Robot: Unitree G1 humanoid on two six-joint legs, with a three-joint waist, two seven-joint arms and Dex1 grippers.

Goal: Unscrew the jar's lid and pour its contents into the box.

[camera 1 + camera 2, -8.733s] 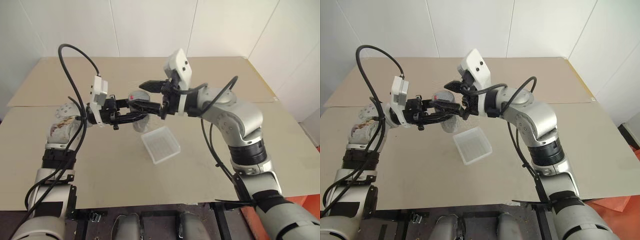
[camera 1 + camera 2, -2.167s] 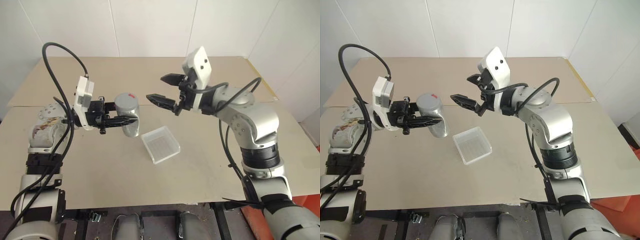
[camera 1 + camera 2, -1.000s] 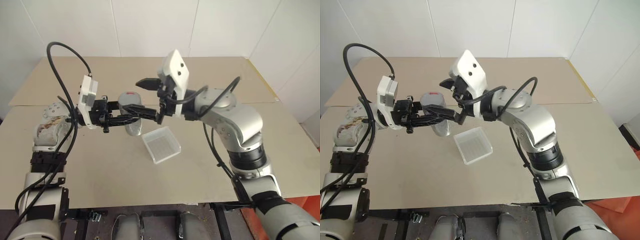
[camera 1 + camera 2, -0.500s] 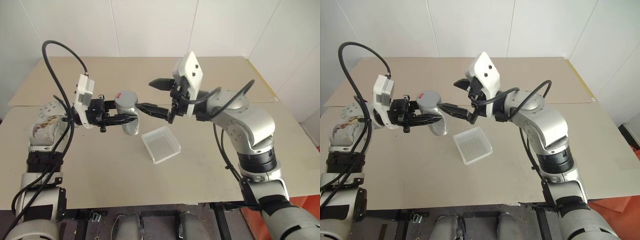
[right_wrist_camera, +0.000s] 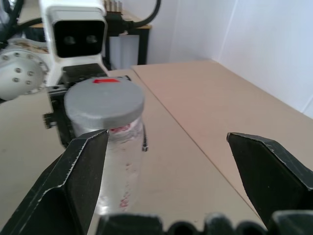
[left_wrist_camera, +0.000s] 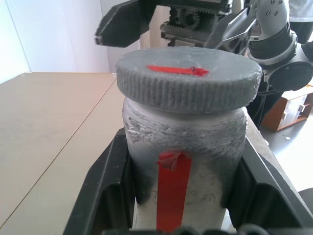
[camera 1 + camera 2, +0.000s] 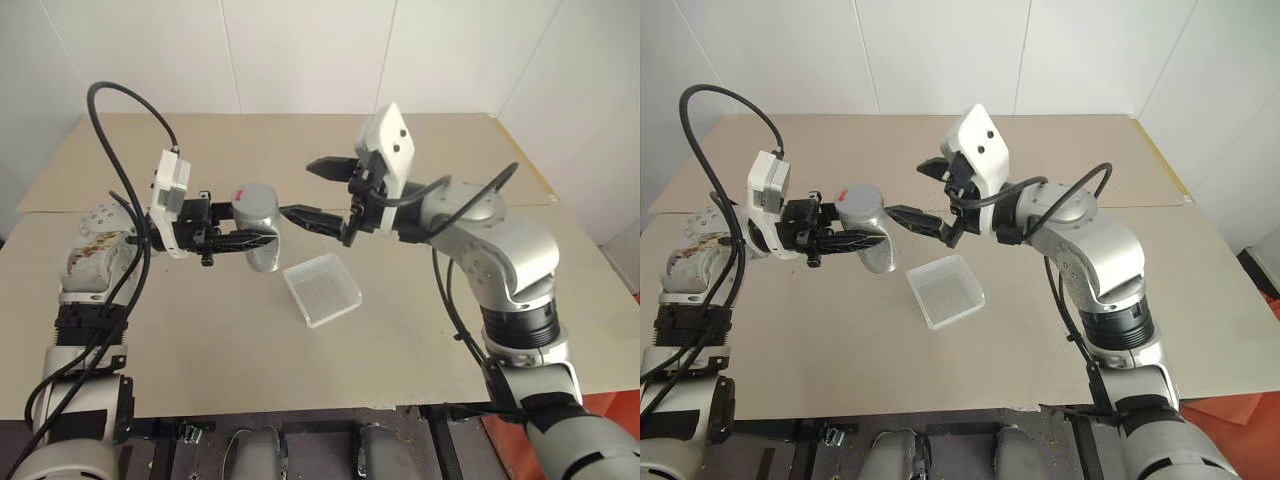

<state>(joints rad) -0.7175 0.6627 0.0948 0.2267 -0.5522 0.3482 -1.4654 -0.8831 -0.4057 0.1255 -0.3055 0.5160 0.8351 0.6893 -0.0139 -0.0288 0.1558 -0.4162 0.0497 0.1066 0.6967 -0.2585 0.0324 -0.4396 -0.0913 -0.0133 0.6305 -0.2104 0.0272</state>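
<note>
The jar (image 7: pixel 259 245), greyish-clear with a red stripe (image 6: pixel 171 188), is held above the table with my left gripper (image 7: pixel 262 236) shut on its body. Its grey lid (image 7: pixel 253 198), marked red on top, sits on the jar. My right gripper (image 7: pixel 312 190) is open and level, its fingertips just to the right of the lid and not touching it. In the right wrist view the lid (image 5: pixel 103 100) lies a little ahead of the open fingers (image 5: pixel 73 186). A few small specks of the contents (image 5: pixel 123 199) show through the jar wall. The clear box (image 7: pixel 322 290) lies on the table below the right gripper.
The tan table (image 7: pixel 200 340) runs wide on every side, with a seam across it behind the arms. White walls stand at the back. A black cable (image 7: pixel 130 110) loops up from my left wrist.
My right gripper, which straddled the lid a second ago, has drawn back to the right and now stands off it, still open. The jar and left gripper have stayed put.
</note>
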